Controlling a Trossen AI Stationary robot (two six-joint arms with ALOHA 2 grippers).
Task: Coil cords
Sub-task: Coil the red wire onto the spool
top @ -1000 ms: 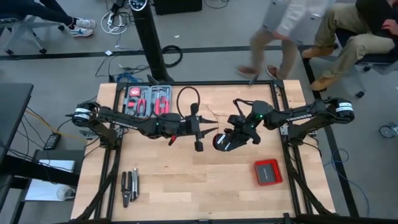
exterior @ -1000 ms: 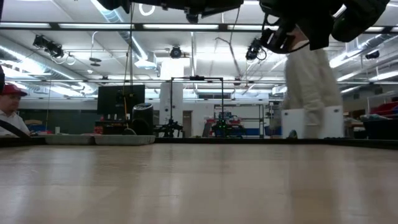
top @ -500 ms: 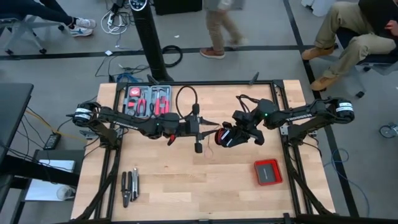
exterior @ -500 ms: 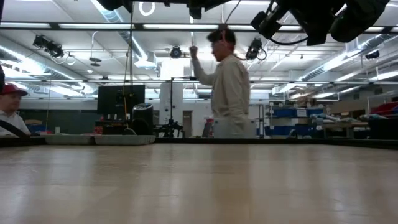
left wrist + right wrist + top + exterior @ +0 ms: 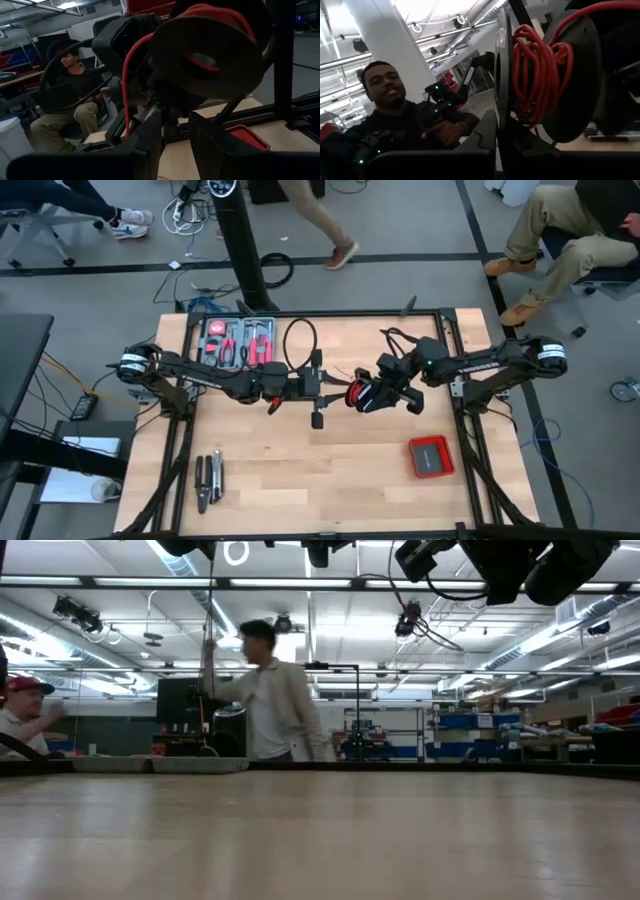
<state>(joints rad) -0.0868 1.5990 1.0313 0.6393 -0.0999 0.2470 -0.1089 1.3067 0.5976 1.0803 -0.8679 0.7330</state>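
— What is shown from above but not at table height?

— Both grippers are seen meeting above mid-table [image 5: 300, 470]; low down, only arm undersides appear.

— The cord?

— Red wire [image 5: 540, 75] is wound on a black spool [image 5: 570, 80], clamped in the closed right gripper [image 5: 362, 396]. The left gripper [image 5: 322, 387], part-open, is held just beside it, gripping nothing discernible.

Spool [image 5: 358, 394] between both hands, tool case [image 5: 238, 342] behind, box [image 5: 431, 456] front-right.
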